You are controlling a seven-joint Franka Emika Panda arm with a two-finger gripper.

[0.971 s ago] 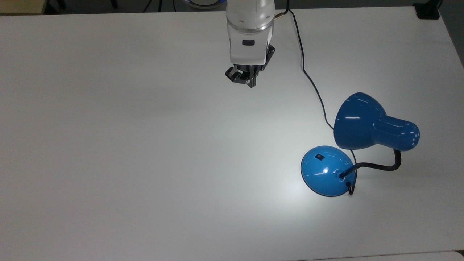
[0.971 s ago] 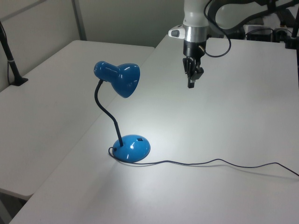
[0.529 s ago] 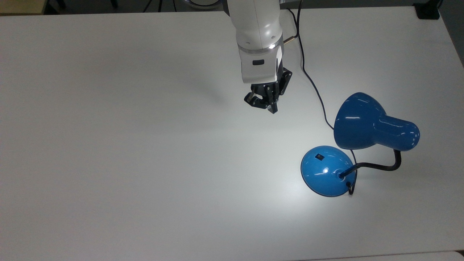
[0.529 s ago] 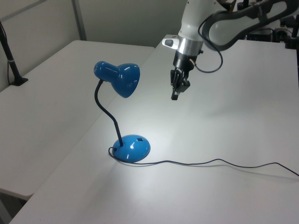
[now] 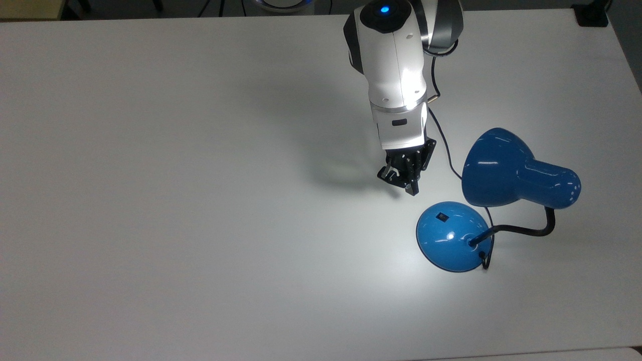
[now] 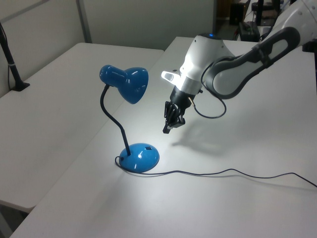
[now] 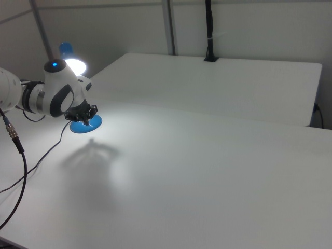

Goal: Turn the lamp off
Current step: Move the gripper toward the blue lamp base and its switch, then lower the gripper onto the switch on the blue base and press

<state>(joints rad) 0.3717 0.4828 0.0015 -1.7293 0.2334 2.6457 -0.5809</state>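
The lamp (image 5: 494, 200) stands on the white table (image 5: 175, 200), toward the top view's right and a little below the middle; in the left view it sits near the table's left edge. It is glossy blue: a bell-shaped shade (image 5: 494, 168) with a rounded cap at its back, a round domed base (image 5: 449, 238) and a black bent gooseneck (image 5: 526, 229) that rises from the base and curves round to the shade. A small black switch (image 5: 442, 216) sits on the dome's upper slope in the top view. A thin black cord (image 6: 223, 172) leaves the base and trails across the table. The lamp is lit: the right view shows the shade's mouth (image 7: 74, 66) glowing, and a bright pool of light lies on the table around the base. The gripper (image 5: 407, 181) hangs above the table just beside the base, to the upper left of it in the top view, apart from the lamp, pointing down with its black fingers drawn close together and nothing between them
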